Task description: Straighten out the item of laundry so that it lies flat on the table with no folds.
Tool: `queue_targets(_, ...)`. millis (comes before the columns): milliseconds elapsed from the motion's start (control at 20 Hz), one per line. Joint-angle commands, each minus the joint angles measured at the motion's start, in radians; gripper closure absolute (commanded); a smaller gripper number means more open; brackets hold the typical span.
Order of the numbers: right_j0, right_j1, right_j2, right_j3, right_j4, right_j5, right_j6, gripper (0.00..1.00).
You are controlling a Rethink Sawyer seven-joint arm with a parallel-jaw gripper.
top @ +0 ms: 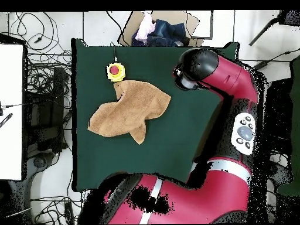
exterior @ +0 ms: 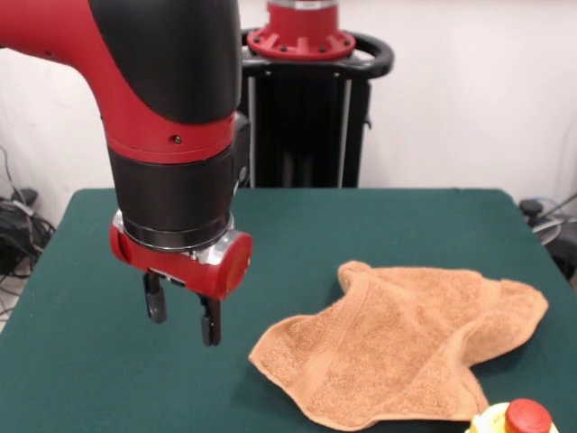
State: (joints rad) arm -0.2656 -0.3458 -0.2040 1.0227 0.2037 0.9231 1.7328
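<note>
We see the towel (exterior: 406, 347) lying in the lower right of the front view, on the green table (exterior: 361, 225), and it is far from flat. Its outline is irregular: one corner pokes up toward the middle of the frame, the right end narrows to a rounded lobe, and soft ridges run across the cloth where it is bunched. In the overhead view the towel (top: 130, 110) sits in the upper left part of the table, with a pointed flap hanging down from its lower edge.

The gripper (exterior: 183, 316) hangs at centre left of the front view, above bare table and well apart from the cloth. Its jaws stand spread with nothing between them.

We judge the straightening largely undone: every corner remains to be drawn outward. A yellow button box with a red cap (top: 115, 71) sits just beside the towel's upper edge.
</note>
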Motion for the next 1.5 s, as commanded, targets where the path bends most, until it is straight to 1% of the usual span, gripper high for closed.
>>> queue_targets(50,0.033,-0.03,0.028,0.07,0.013,0.016,0.221,0.0)
queue_targets(400,0.072,-0.044,0.008,0.053,0.027,0.055,0.284,0.0)
queue_targets(850,0.135,-0.071,-0.01,0.13,0.054,0.006,0.361,0.0)
queue_targets(1100,0.127,-0.059,-0.007,0.126,0.044,-0.016,0.347,0.0)
queue_targets(1250,0.109,-0.035,0.001,0.093,0.037,-0.013,0.329,0.0)
queue_targets(1500,0.09,0.008,0.014,0.051,0.029,-0.042,0.31,0.0)
